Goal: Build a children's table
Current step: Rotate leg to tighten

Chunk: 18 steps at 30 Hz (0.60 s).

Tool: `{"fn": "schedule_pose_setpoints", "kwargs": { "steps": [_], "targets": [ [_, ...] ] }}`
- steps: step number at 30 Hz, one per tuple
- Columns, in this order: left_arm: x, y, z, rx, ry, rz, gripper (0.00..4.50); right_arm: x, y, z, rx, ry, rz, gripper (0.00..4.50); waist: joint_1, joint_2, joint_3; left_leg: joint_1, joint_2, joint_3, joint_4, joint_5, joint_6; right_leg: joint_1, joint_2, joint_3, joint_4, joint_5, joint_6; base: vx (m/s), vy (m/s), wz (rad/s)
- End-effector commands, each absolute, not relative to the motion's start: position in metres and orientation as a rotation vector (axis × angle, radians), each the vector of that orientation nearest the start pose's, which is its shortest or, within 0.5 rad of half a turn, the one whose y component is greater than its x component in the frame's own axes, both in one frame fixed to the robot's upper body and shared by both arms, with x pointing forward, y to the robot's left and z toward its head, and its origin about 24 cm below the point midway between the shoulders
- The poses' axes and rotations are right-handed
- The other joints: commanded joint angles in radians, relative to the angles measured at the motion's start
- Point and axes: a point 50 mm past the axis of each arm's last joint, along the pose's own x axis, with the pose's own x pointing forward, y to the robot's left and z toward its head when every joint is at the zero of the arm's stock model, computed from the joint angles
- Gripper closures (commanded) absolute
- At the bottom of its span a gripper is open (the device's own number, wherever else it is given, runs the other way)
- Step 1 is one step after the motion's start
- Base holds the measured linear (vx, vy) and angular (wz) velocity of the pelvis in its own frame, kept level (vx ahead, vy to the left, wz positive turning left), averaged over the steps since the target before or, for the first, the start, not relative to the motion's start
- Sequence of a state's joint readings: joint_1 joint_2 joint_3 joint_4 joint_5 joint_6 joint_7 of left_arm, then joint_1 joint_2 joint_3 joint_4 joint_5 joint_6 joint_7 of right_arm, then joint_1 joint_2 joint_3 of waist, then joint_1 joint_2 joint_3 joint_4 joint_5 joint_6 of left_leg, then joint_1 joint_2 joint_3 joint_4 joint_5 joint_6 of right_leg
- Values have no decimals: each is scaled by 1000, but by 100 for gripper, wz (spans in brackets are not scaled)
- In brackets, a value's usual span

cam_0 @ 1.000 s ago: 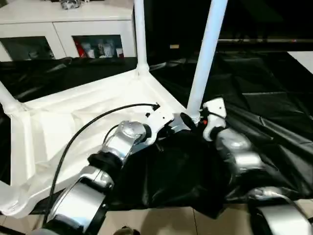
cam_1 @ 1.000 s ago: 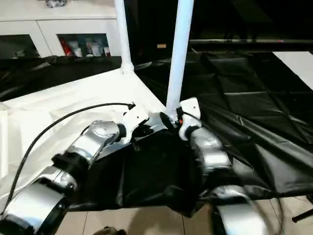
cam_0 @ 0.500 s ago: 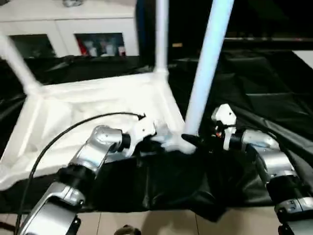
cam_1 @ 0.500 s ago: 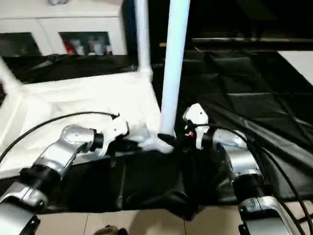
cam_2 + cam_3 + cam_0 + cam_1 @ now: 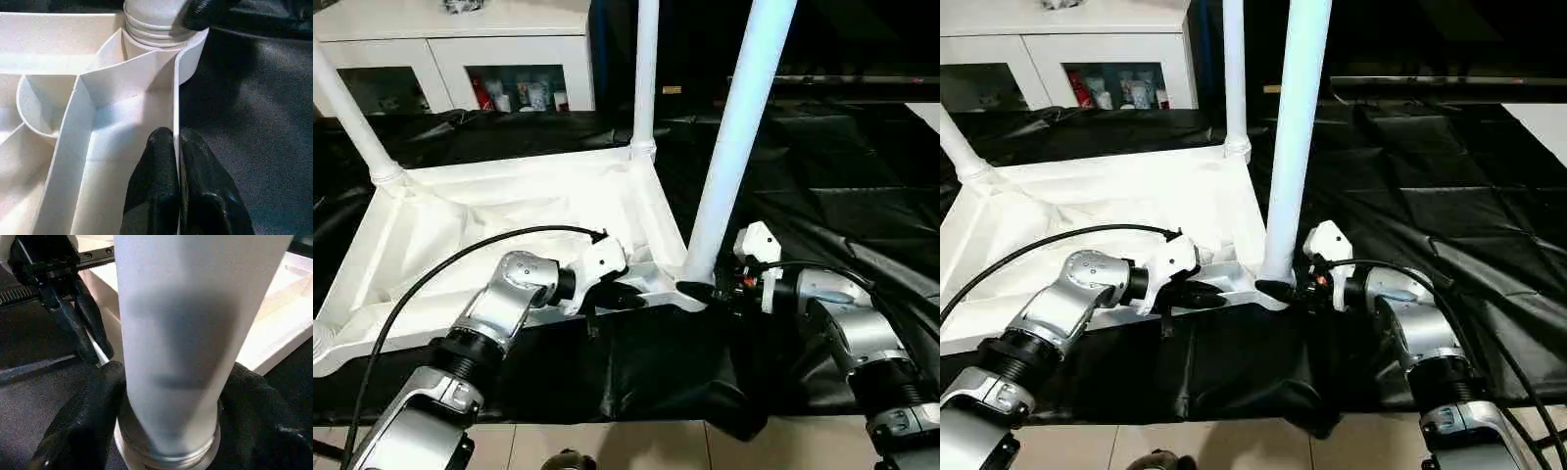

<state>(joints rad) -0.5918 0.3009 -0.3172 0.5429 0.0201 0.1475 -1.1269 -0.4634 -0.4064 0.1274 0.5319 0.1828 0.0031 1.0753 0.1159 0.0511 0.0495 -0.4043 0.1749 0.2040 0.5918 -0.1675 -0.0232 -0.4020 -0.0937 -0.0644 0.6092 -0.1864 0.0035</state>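
1. Left eye view: the white tabletop [image 5: 509, 211] is seen lying underside up on the black-draped work table [image 5: 842, 176]. Three legs are seen standing in its corner sockets: the near leg [image 5: 734, 137] at the corner closest to the grippers, a far leg [image 5: 646, 78] behind it, and a leg at the far left corner [image 5: 347, 117]. The left gripper [image 5: 631, 299] is placed at the tabletop's near rim, just beside the near leg's socket. The right gripper [image 5: 705, 291] is placed at the base of the near leg. White cabinets [image 5: 460, 59] are seen behind the work table.

2. Left wrist view: the tabletop's thin rim wall [image 5: 175, 98] is pinched between the two black fingers [image 5: 156, 196] of the left gripper; the ribbed underside is seen beside it.

3. Right wrist view: the near leg's base is clasped between the right gripper's black fingers [image 5: 83, 431], just above the threaded collar [image 5: 166, 450].
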Motion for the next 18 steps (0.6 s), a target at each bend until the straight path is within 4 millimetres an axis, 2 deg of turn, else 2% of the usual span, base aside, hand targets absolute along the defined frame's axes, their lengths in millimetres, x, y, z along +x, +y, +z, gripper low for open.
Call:
{"fn": "schedule_pose_setpoints", "kwargs": {
  "steps": [1,9,18],
  "targets": [
    [314,97,61,359,344,-1362,450,310,-165,55,-206,239,1120,169,-2,-13,-67,31,63,-31,-70,-237,55,38,-66,41,-75,-208,-241,0,0,0],
    [314,101,61,362,356,-1357,450,308,-163,51,-212,256,1139,215,-4,-14,-68,30,62,-31,-70,-235,55,40,-66,41,-74,-206,-241,0,0,0],
    [314,102,60,359,362,-1352,450,307,-162,48,-230,252,1129,238,-3,-15,-69,30,62,-30,-67,-219,64,40,-66,41,-73,-197,-245,0,0,0]
  ]
}}
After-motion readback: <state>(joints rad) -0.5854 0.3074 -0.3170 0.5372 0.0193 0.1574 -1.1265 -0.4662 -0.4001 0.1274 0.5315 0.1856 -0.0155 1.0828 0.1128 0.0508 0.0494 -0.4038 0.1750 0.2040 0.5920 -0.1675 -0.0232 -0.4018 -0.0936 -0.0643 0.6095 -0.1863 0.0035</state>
